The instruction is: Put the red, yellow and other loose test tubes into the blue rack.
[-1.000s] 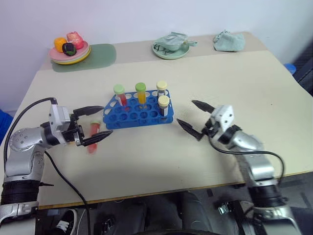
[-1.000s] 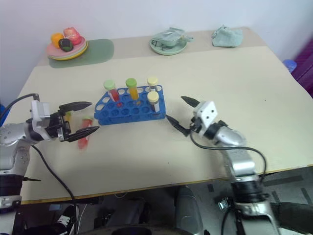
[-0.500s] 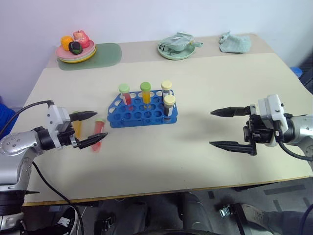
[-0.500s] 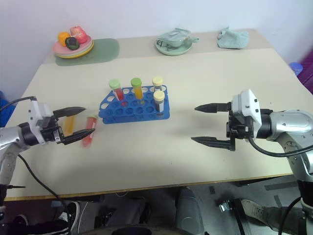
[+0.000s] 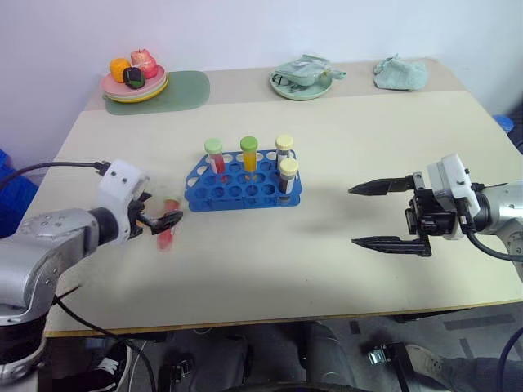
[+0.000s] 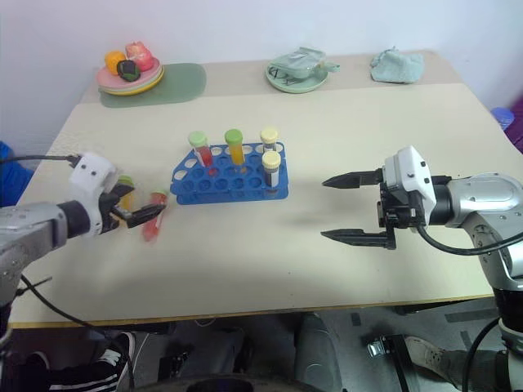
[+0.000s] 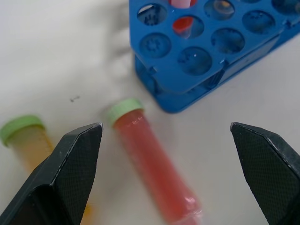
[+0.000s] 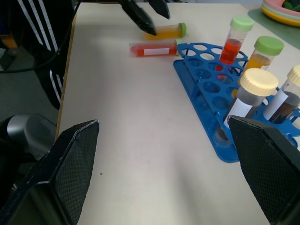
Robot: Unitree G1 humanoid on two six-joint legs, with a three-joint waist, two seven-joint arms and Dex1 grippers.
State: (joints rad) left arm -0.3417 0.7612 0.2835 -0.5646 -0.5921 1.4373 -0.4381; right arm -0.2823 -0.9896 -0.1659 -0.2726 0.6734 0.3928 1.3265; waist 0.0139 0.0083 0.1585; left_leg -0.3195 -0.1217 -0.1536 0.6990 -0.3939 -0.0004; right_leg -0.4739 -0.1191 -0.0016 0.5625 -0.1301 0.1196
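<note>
The red test tube [image 7: 152, 172] lies flat on the beige table [image 5: 343, 139], just beside the near corner of the blue rack [image 5: 243, 183], its green cap towards the rack. The left gripper [image 5: 157, 222] hangs over it with its two black fingers [image 7: 70, 164] spread wide, one on either side of the tube and clear of it, holding nothing. Just outside the finger on the side away from the rack lies the yellow test tube [image 7: 28, 140], also flat and green-capped, roughly parallel to the red one and close beside it. The rack already holds four upright tubes: a red-filled tube with a green cap [image 5: 214, 154], a yellow-filled tube with a green cap [image 5: 248, 153], and two dark-filled tubes with cream caps [image 5: 288, 175], the rest of its holes being free. The right gripper [image 5: 386, 214] is held above the table well apart from the rack, its fingertips pointing towards it, the fingers [image 5: 380, 186] wide open and empty. Beyond both grippers, at the table's back edge, are a plate of toy fruit [image 5: 135, 75] on a green mat [image 5: 176, 88], a green dish with a crumpled cloth [image 5: 302, 77] and another crumpled cloth [image 5: 400, 72].
</note>
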